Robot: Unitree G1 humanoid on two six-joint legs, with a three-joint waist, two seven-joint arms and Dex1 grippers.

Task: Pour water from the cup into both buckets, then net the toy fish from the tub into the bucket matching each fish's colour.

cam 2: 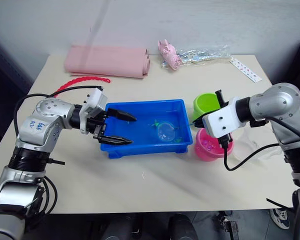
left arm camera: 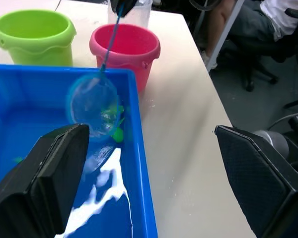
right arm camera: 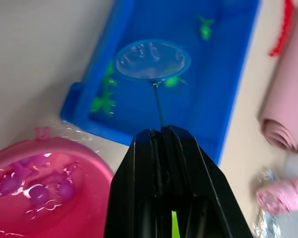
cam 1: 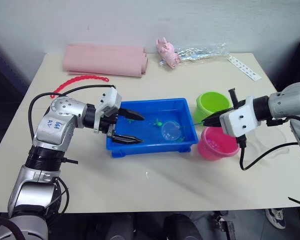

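The blue tub (cam 1: pixel 151 145) sits mid-table with water and several green toy fish (right arm camera: pixel 204 29) in it. My left gripper (cam 1: pixel 131 128) is open, its jaws either side of the tub's front wall near the left end. The right gripper (cam 1: pixel 207 121) is shut on the net's thin handle. The net's blue hoop (cam 1: pixel 171 131) lies low in the tub's right part, next to a green fish (right arm camera: pixel 173 82). A green bucket (cam 1: pixel 213 104) and a pink bucket (cam 1: pixel 217 146) stand right of the tub. Pink fish (right arm camera: pixel 39 192) lie in the pink bucket's water. The clear cup (cam 1: pixel 264 139) stands right of the pink bucket.
A rolled pink cloth (cam 1: pixel 105 59) lies at the table's back left, with a red bead chain (cam 1: pixel 80 80) in front of it. A pink toy (cam 1: pixel 167 51), a clear plastic bag (cam 1: pixel 202 51) and a white strip (cam 1: pixel 245 67) lie at the back right.
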